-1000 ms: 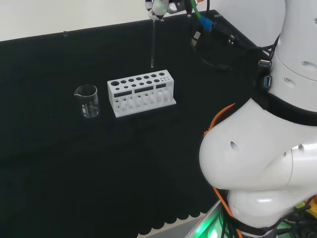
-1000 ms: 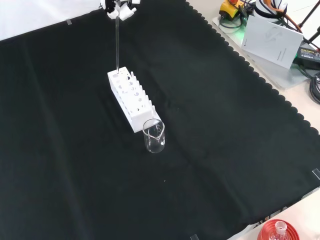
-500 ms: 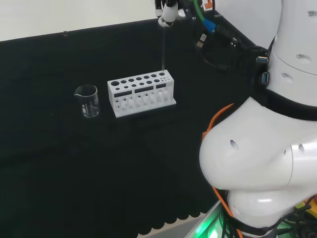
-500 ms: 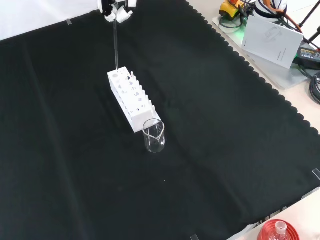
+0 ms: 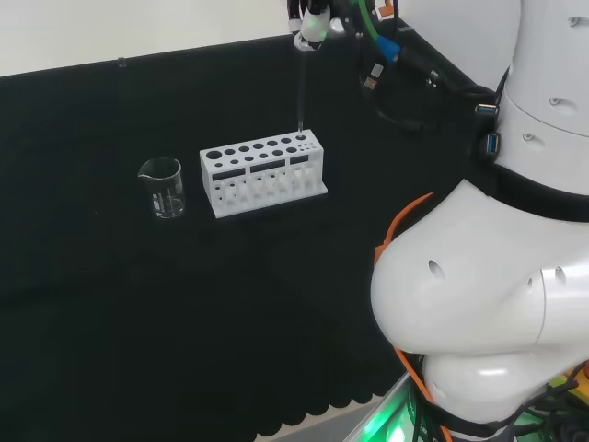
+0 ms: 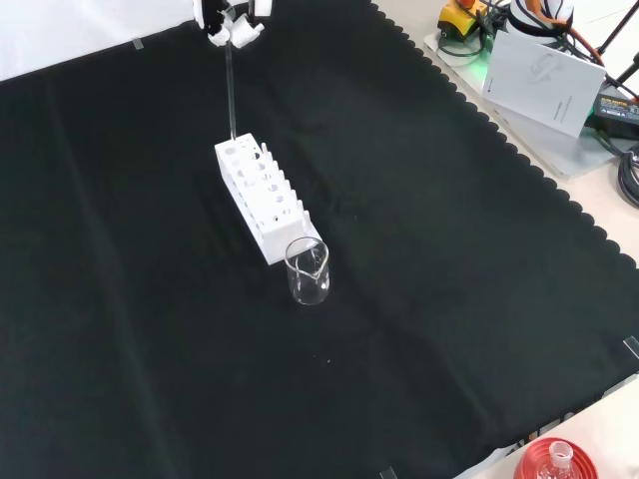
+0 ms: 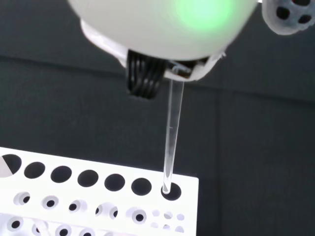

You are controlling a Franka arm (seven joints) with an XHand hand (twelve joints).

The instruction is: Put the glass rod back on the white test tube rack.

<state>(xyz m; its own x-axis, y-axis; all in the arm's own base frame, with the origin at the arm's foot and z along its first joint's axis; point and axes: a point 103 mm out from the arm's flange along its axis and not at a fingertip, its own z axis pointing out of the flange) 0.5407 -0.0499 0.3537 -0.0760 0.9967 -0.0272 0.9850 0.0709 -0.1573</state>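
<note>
Hanging upright at the upper centre of the head view, the thin clear glass rod (image 5: 301, 87) has its lower tip at the corner hole of the white perforated plastic test tube rack (image 5: 263, 172), as the wrist view confirms. The black and white hand (image 5: 311, 18) pinches the rod's top end between curled fingers. A small clear glass beaker (image 5: 163, 187) stands on the black cloth (image 5: 138, 304) left of the rack, apart from it.

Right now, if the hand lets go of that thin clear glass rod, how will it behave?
The thin clear glass rod looks stiff but probably fragile. Its tip sits at the white test tube rack's end hole, so it would likely drop in and lean.
</note>
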